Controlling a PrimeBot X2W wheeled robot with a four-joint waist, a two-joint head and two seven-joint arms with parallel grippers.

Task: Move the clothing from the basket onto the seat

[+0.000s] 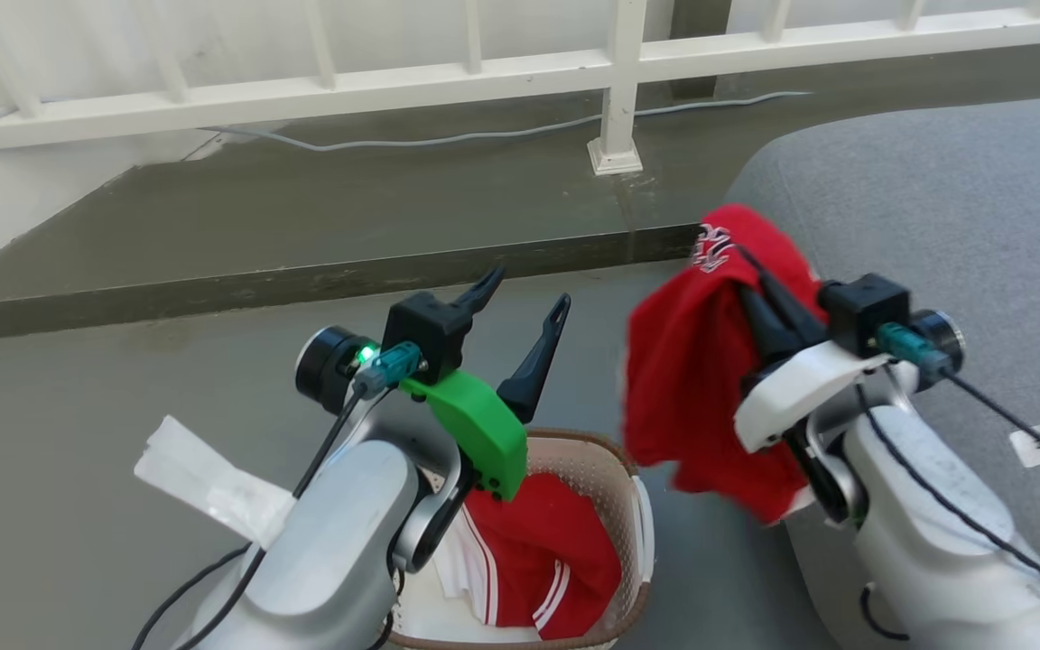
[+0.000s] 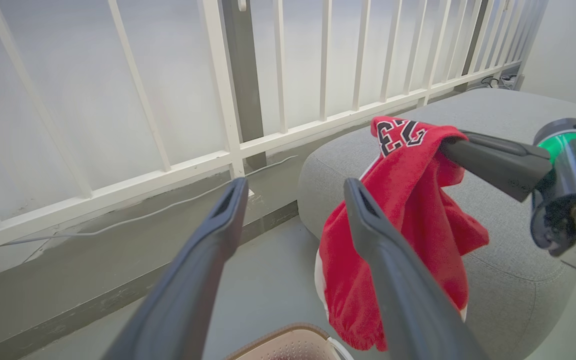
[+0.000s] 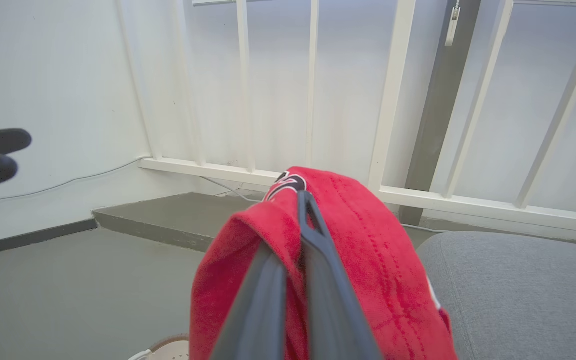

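First, at far left in the head view, note a crumpled white strip [image 1: 204,478] beside the left forearm, above the grey floor [image 1: 78,433]. Next, locate the left hand [image 1: 529,287], wide open and empty, raised above the basket [image 1: 610,451]. Confirm in the left wrist view: left hand [image 2: 295,184] spread apart, gripping nothing, with the basket [image 2: 288,332] rim at the bottom edge. Inside the basket, find the red shorts [image 1: 547,542] with double white stripes, bunched toward the right wall. Just right of the basket, find the red jersey [image 1: 691,361], hanging clear of the floor from the right hand [image 1: 750,271]. Check the right wrist view: right hand [image 3: 302,200] clamped tight on a fold of the red jersey [image 3: 368,260]. Read the numeral 23 on the top fold of the red jersey [image 2: 408,200] in the left wrist view. Rightmost, locate the grey seat [image 1: 935,199], directly beside the hanging garment; contact with the cushion edge not determinable. Behind everything, note a white railing [image 1: 619,72] and a thin cable [image 1: 448,137].
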